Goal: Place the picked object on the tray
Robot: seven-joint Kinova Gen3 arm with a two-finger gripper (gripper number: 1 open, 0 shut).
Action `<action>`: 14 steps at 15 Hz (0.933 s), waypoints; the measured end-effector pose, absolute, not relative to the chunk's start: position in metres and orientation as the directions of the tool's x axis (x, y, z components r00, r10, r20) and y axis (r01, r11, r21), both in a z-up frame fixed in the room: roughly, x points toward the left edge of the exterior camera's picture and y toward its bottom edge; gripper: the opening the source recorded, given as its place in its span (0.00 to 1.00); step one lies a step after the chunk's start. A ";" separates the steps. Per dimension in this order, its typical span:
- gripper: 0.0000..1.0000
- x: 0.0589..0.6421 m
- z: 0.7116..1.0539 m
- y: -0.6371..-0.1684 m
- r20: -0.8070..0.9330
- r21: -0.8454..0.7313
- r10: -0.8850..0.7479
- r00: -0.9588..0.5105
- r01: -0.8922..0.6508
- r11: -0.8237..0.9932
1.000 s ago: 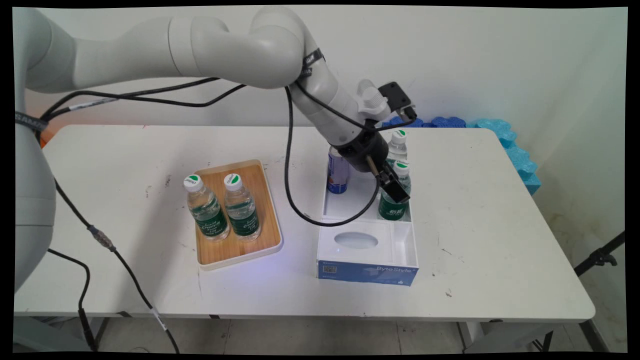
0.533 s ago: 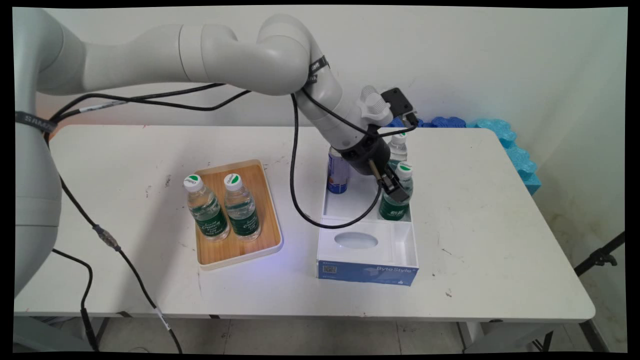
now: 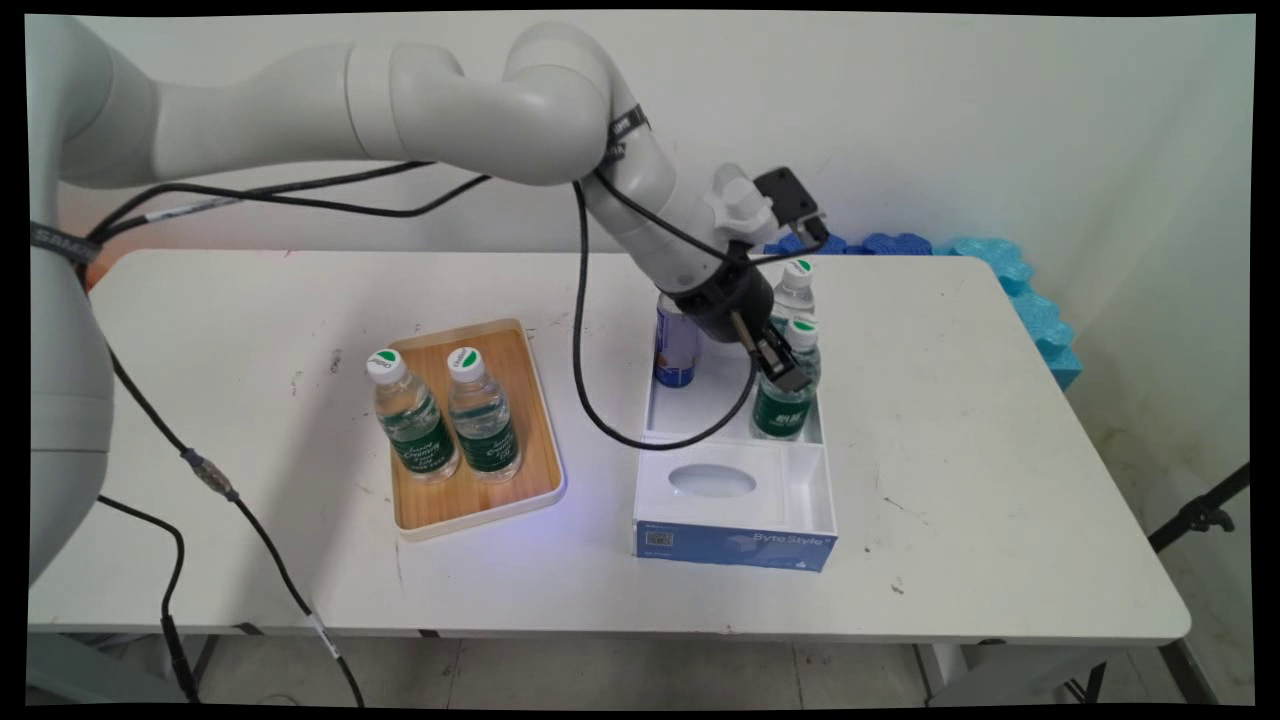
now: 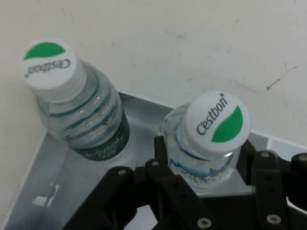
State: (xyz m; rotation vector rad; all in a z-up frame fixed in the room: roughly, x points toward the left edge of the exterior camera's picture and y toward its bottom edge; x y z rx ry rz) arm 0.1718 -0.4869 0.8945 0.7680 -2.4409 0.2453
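Plastic bottle [image 4: 211,143] in hand [image 3: 785,372]; second bottle [image 4: 76,110] just beside.

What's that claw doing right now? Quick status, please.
Gripper shut on near water bottle, just under its cap. Bottle stands in white box, right side. Second bottle close behind; blue can to the left.

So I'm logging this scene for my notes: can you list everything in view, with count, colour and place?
Clear plastic water bottles with green labels and white caps: four; two on the wooden tray, two in the white box's far compartment.
Light wooden tray: one, table's left-centre.
White open box with blue front: one, table's centre.
Blue drink can: one, far-left corner of the box.
Blue foam pieces: behind the table's far right.
White table: one.
Black end effector: shut on the nearer boxed bottle's neck.
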 end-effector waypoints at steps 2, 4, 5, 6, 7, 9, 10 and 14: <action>0.00 0.179 0.910 -0.480 0.577 0.001 -0.487 -0.655 -0.596 0.803; 0.00 0.186 0.930 -0.470 0.592 0.012 -0.502 -0.630 -0.615 0.788; 0.00 0.191 0.941 -0.462 0.600 0.020 -0.508 -0.617 -0.624 0.781; 0.00 0.195 0.950 -0.455 0.606 0.022 -0.510 -0.610 -0.628 0.778; 0.00 0.202 0.962 -0.447 0.614 0.023 -0.508 -0.604 -0.629 0.777; 0.00 0.215 0.978 -0.436 0.624 0.017 -0.500 -0.601 -0.629 0.777; 0.00 0.225 0.990 -0.429 0.632 0.011 -0.491 -0.599 -0.627 0.779; 0.00 0.263 1.028 -0.412 0.654 -0.006 -0.471 -0.592 -0.626 0.780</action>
